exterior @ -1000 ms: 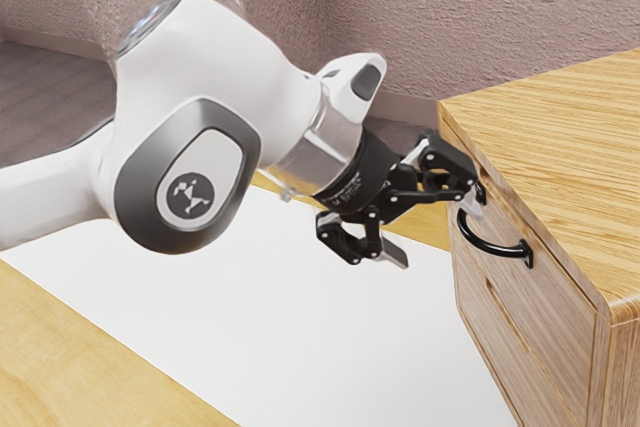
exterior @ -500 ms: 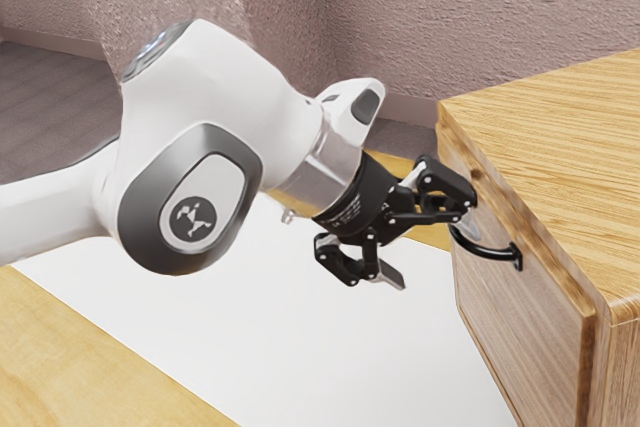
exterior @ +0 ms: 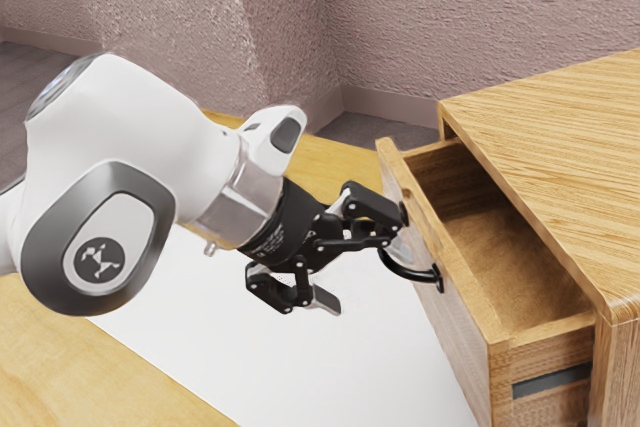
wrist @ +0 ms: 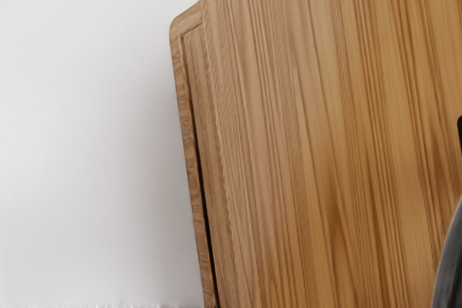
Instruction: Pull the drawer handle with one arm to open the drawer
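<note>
The wooden cabinet (exterior: pixel 560 137) stands at the exterior view's right. Its top drawer (exterior: pixel 500 272) is pulled well out, so its bare inside shows. A black curved handle (exterior: pixel 412 269) sits on the drawer's front panel (exterior: pixel 440 297). My gripper (exterior: pixel 362 267) is right at the handle with its fingers spread wide. The upper finger (exterior: pixel 385 222) reaches in at the handle and the lower finger (exterior: pixel 315 299) hangs clear of it. In the wrist view the drawer's wooden front (wrist: pixel 325 135) is close to my hand.
A white mat (exterior: pixel 300 367) covers the tabletop under my arm, also seen in the wrist view as the white mat (wrist: pixel 86 135). Bare wood table (exterior: pixel 90 387) lies at the near left. A textured pink wall stands behind. A lower drawer front (exterior: pixel 545 382) sits under the open one.
My hand has drawn back toward the exterior view's left with its upper finger at the handle. The drawer slid out from shut to well open.
</note>
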Controlling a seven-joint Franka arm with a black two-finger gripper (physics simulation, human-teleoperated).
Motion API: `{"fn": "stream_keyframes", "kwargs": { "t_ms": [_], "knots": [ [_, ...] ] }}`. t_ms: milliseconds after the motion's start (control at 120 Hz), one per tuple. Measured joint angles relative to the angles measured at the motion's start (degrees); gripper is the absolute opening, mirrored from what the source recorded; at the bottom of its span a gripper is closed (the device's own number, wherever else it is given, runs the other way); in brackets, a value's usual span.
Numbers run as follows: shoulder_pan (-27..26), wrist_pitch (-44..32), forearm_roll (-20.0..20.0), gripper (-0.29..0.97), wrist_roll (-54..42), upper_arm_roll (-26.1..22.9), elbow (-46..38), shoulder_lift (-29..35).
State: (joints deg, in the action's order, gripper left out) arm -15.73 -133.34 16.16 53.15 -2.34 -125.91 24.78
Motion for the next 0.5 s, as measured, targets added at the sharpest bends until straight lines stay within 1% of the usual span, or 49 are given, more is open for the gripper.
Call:
{"fn": "stream_keyframes", "kwargs": {
  "t_ms": [283,500],
  "knots": [
    [0.1,0.1,0.0,0.68,0.2,1.1,-4.1,4.7],
    [1.5,0.2,0.0,0.68,0.3,1.2,-8.5,9.9]
  ]
}}
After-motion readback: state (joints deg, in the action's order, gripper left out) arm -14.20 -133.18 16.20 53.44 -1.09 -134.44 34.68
